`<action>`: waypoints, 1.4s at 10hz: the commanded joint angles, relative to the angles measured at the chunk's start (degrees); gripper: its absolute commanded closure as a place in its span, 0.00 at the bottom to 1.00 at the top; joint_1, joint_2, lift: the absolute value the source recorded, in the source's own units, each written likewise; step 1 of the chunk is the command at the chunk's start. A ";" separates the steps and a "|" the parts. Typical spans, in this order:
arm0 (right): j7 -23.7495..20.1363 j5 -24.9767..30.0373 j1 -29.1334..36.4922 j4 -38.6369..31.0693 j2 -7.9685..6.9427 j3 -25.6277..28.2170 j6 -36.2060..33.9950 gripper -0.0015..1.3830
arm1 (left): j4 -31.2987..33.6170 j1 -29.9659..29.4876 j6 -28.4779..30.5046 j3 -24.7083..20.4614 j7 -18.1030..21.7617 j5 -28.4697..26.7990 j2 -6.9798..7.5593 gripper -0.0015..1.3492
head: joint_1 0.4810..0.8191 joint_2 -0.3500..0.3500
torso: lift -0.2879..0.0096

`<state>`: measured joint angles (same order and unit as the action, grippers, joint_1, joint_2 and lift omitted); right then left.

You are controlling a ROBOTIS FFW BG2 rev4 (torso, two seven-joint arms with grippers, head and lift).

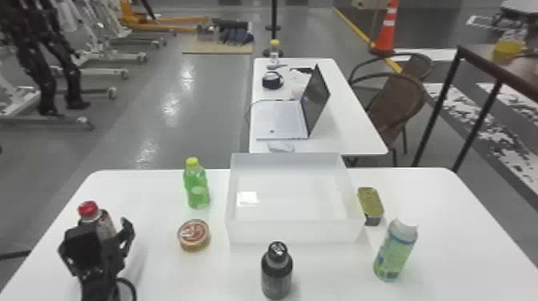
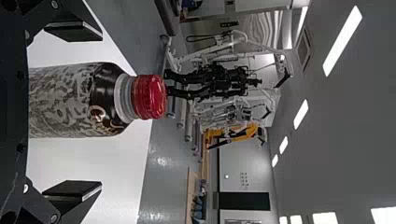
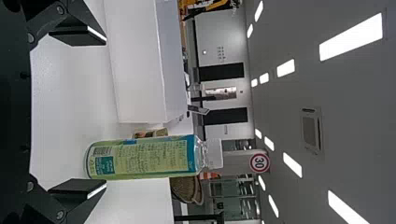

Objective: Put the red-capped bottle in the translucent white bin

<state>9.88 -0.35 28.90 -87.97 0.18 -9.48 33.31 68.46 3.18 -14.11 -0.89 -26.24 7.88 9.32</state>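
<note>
Bright, diffuse light washed the counter [image 1: 156, 276] around the left claw [image 1: 105, 232], with a faint, soft shadow just to its right. White glare streaked the floor [image 1: 170, 106] beyond that claw. Ceiling lamps [image 3: 352, 37] shone stark white out past the right claw [image 3: 103, 112], against a dim grey ceiling [image 3: 280, 107].
</note>
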 commanded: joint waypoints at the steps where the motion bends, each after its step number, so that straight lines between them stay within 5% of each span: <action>1: -0.30 0.00 -0.16 0.17 -0.18 0.07 0.00 0.15 | -2.46 1.48 -0.12 -0.51 0.05 1.00 0.79 0.13 | 0.20 0.50 | 0.63; 4: -1.01 -0.09 -0.34 0.43 -0.23 0.16 0.00 0.15 | -5.36 3.41 0.05 1.95 2.34 5.39 4.04 0.13 | 0.20 0.50 | 0.63; 6: -1.18 -0.09 -0.52 0.52 -0.23 0.16 0.00 0.15 | -9.23 5.70 -1.53 1.95 8.58 7.50 4.31 0.13 | 0.20 0.50 | 0.63; 7: -1.27 -0.09 -0.52 0.61 -0.23 0.16 0.00 0.15 | -9.31 5.87 -1.18 1.86 9.11 6.45 4.31 0.28 | 0.20 0.50 | 0.63; 8: -1.27 -0.18 -0.52 0.61 -0.23 0.16 0.00 0.15 | -9.23 5.70 -1.53 1.77 9.11 5.30 4.31 0.66 | 0.20 0.50 | 0.63; 9: -1.27 -0.18 -0.52 0.61 -0.23 0.16 0.00 0.15 | -9.23 5.35 -1.18 1.42 8.75 4.69 4.04 0.76 | 0.20 0.50 | 0.63; 11: -1.27 -0.27 -0.52 0.69 -0.23 0.16 0.00 0.15 | -8.96 4.91 -2.06 1.16 8.75 3.55 3.78 0.76 | 0.20 0.50 | 0.63; 14: -1.27 -0.44 -0.34 0.69 -0.23 0.25 0.09 0.15 | 9.76 -1.16 7.52 2.48 7.96 0.73 3.08 0.76 | 0.20 0.50 | 0.63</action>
<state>8.61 -0.76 28.52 -87.27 0.00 -9.27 33.35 74.51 3.08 -8.21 1.17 -18.12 8.75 12.60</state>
